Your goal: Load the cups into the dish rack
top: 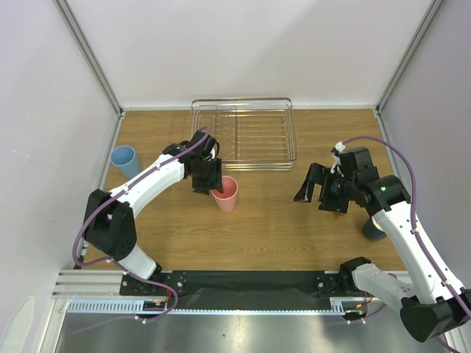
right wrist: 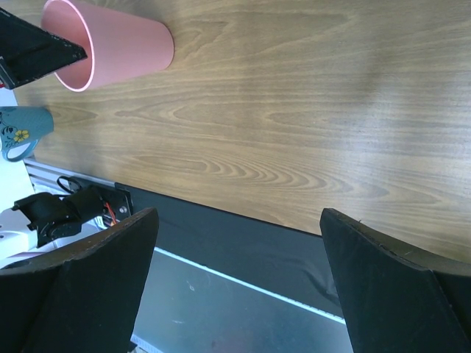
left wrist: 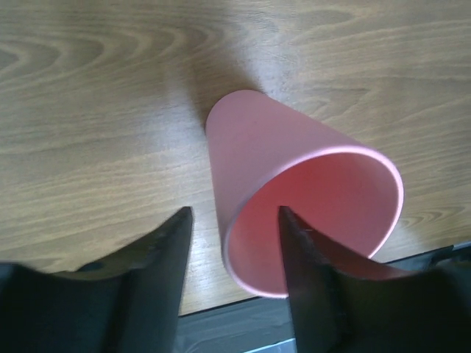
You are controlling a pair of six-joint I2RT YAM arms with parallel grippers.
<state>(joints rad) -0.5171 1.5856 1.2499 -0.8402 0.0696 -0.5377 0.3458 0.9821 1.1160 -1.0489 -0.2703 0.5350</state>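
Note:
A pink tumbler (top: 227,194) (left wrist: 294,176) stands upright on the wooden table, just in front of the dish rack (top: 243,132), a silver wire basket with nothing in it. My left gripper (top: 209,184) (left wrist: 234,213) straddles the tumbler's rim. One finger (left wrist: 313,287) is inside the mouth; the other (left wrist: 158,279) is outside, with a gap to the wall. A light blue tumbler (top: 125,160) stands at the far left. A dark cup (top: 373,231) shows partly behind my right arm. My right gripper (top: 318,188) (right wrist: 239,220) hangs open above the table, holding nothing.
In the right wrist view the pink tumbler (right wrist: 110,44) is at the top left, with a light blue flower-printed cup (right wrist: 22,129) below it. A black mat (top: 243,283) and metal rails edge the table's near side. White walls close the left, back and right.

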